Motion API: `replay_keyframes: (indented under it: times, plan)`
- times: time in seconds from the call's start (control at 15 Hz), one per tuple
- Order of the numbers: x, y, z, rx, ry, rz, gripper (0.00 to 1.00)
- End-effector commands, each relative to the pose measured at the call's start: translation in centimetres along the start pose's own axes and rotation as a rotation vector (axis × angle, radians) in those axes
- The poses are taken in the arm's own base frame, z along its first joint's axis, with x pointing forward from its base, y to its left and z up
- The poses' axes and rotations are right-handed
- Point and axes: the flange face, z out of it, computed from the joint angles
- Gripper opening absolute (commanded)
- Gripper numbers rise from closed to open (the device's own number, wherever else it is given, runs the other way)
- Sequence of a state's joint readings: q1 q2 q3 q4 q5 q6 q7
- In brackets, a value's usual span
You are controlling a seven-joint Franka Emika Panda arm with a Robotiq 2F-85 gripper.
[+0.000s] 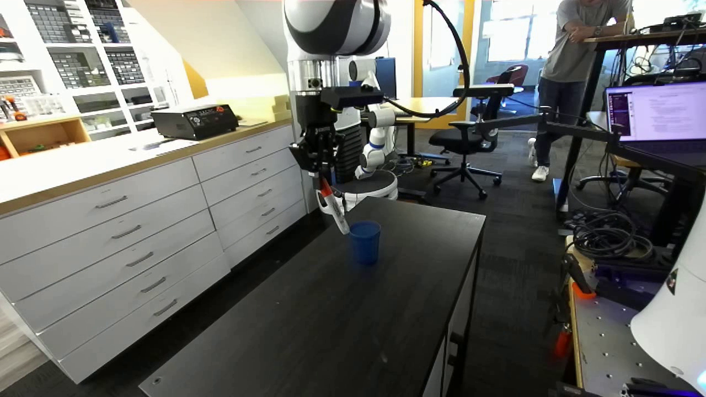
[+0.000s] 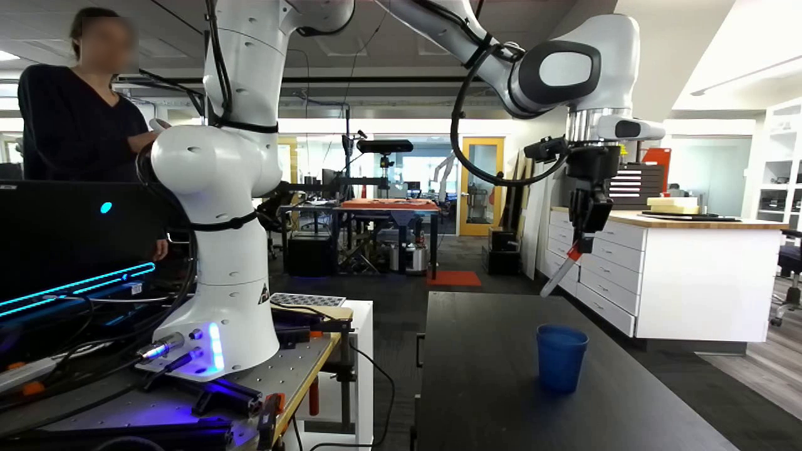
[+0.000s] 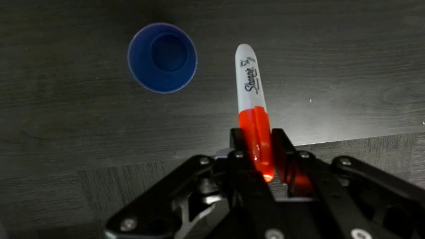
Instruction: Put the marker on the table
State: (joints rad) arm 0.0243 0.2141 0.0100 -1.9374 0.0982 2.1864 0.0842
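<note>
The marker has a red-orange cap and a white body. My gripper is shut on its cap, and the white end points away from the fingers. In both exterior views the marker hangs tilted, white end down, above the black table near its edge. The gripper points down above that same edge. In the wrist view the white end shows over the black tabletop, and the cap and fingers lie across the table edge.
A blue cup stands upright on the table, close to the marker's white end; it also shows in an exterior view and the wrist view. White drawer cabinets stand alongside. The robot base sits on a metal bench.
</note>
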Motion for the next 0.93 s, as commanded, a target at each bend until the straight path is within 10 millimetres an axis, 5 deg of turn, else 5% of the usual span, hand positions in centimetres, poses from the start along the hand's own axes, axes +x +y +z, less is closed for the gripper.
replay_keyframes:
  times: [0.0,0.4,0.87]
  plan:
    - [-1.1,-2.7,0.2,-0.012,-0.032,-0.028,0.06]
    - [-2.1,-5.7,3.5,-0.017,-0.116,-0.073,0.06]
    - [-2.4,-5.0,7.3,-0.034,-0.250,-0.059,0.06]
